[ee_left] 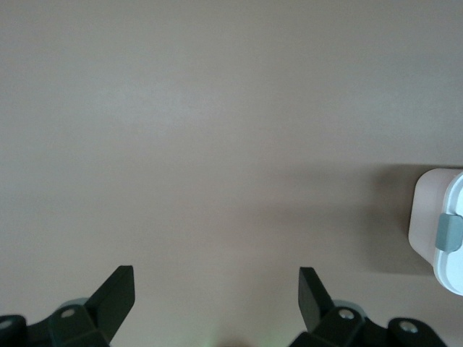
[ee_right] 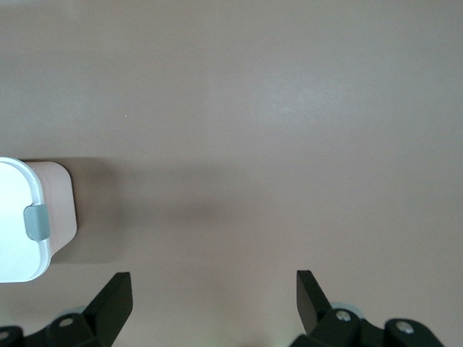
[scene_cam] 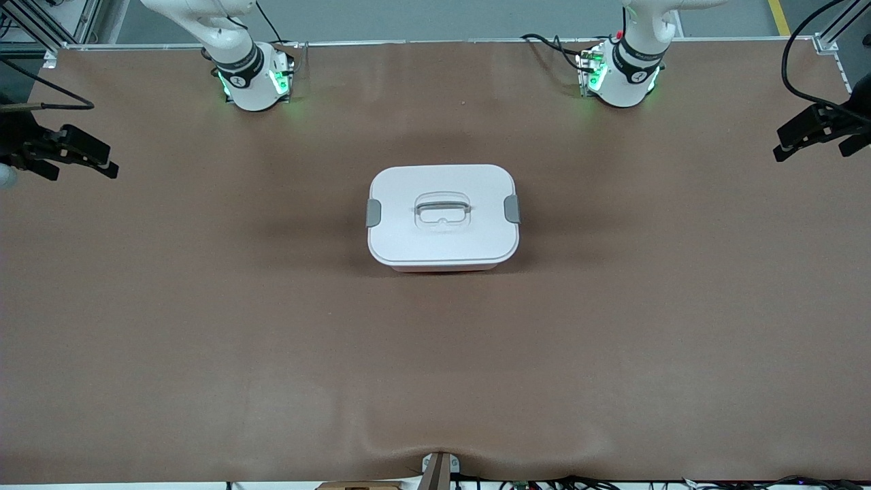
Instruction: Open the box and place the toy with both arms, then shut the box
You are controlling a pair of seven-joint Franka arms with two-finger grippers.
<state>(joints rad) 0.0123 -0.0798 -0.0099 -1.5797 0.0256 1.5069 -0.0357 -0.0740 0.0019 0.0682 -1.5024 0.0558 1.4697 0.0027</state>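
Currently the box (scene_cam: 443, 216) sits closed near the middle of the table (scene_cam: 204, 327), well apart from every edge, its white lid (scene_cam: 442, 238) seated flat on top. Front view shows the whole lid: a grey clip (scene_cam: 373, 213) on the side toward the right arm's end, a second clip (scene_cam: 512, 208) on the side toward the left arm's end, and a recessed handle (scene_cam: 442, 209) between them. Pink tub wall barely shows under the lid there; each wrist view shows it plainly, but only one end of the box with one clip. No toy appears in any view.

Left gripper (scene_cam: 820, 133) hangs over the table edge at the left arm's end, fingers spread wide, nothing between them. Right gripper (scene_cam: 64, 153) hangs over the edge at the right arm's end, likewise spread and empty. The left arm moves slowly; the right arm waits. Wrist views confirm the gaps; front view shows the grippers only partly at its margins
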